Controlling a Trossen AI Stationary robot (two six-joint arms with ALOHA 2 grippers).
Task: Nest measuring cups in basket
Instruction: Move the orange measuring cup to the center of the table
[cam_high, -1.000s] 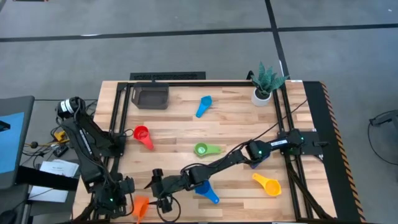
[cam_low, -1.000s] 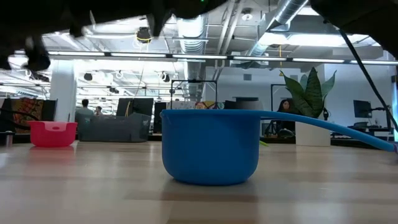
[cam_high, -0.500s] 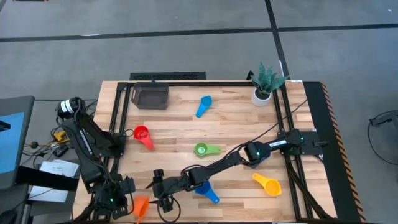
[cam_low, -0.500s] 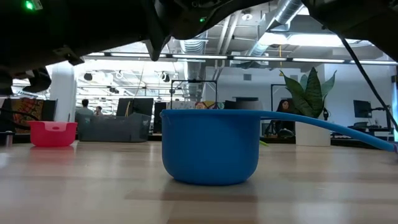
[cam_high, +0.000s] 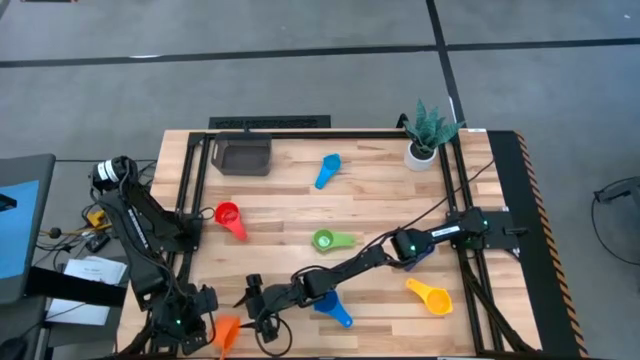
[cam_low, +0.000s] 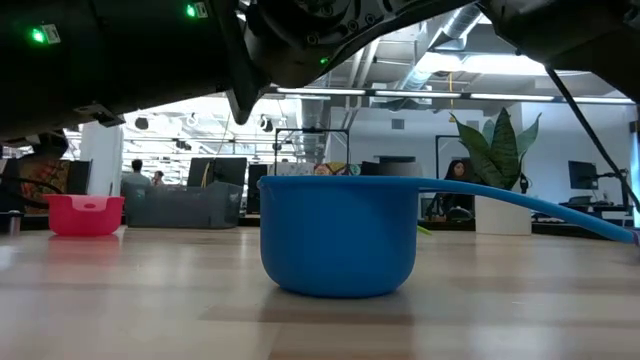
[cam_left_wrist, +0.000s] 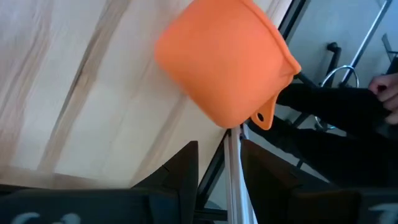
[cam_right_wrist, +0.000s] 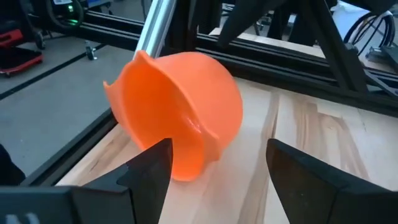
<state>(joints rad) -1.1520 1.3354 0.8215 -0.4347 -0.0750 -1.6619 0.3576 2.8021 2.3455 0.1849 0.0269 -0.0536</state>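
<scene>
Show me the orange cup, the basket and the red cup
orange cup (cam_right_wrist: 186, 106), right wrist view, on its bowl.
basket (cam_high: 262, 158), high view, on its right rim.
red cup (cam_high: 227, 213), high view, on its bowl.

The table was pale blond wood in lengthwise planks, framed by black rails, with an orange-and-black striped edge on one side. On it lay a red cup, an orange cup, a green cup, a yellow cup, a light blue cup and a blue cup. The basket was dark grey-brown, and the green-leaved plant stood in a white pot.
</scene>
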